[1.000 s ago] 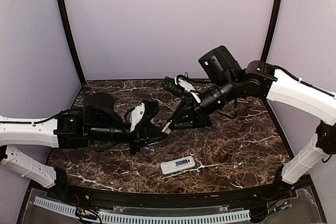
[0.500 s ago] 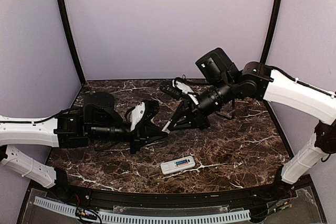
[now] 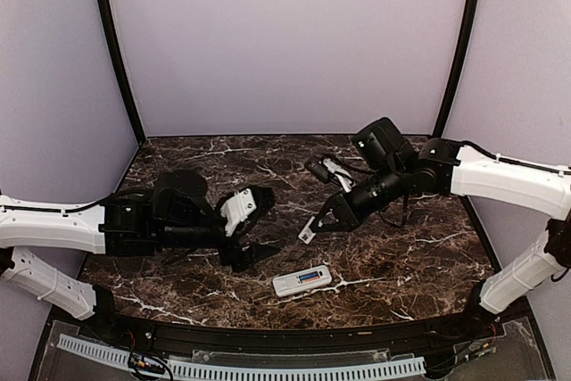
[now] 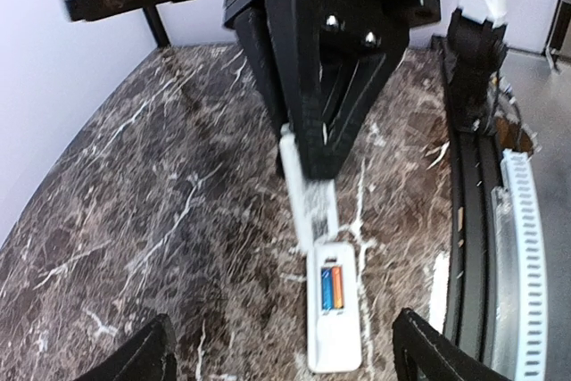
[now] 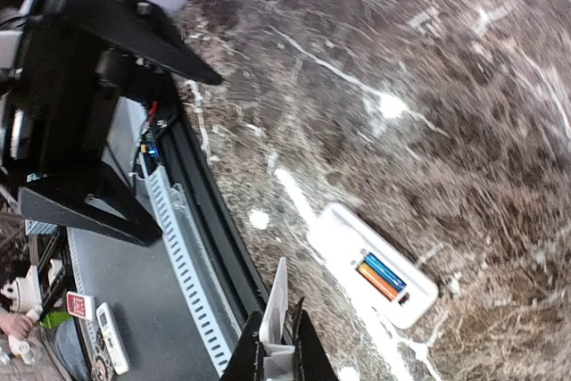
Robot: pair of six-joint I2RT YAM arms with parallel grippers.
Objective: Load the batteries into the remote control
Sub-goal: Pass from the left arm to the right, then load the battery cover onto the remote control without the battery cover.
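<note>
Marble table (image 3: 401, 265), batteries (image 4: 333, 288) in remote control (image 3: 302, 281); left gripper (image 3: 266, 222) jaws apart, right gripper (image 3: 319, 220) tight on cover (image 5: 277, 305)

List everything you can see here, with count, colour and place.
remote control: one, white, lying compartment-up on the table near the front edge
batteries: two, one orange and one that looks blue, side by side in the remote's compartment
cover piece: one, white, flat, held above the table just beyond the remote
table: one, dark brown marble pattern with white veins
walls: pale lilac, behind and to both sides
cable duct: one, white, slotted, along the near edge below the table
left claw: one, black, open, high over the table left of the remote
right claw: one, black, shut on the cover piece
</note>
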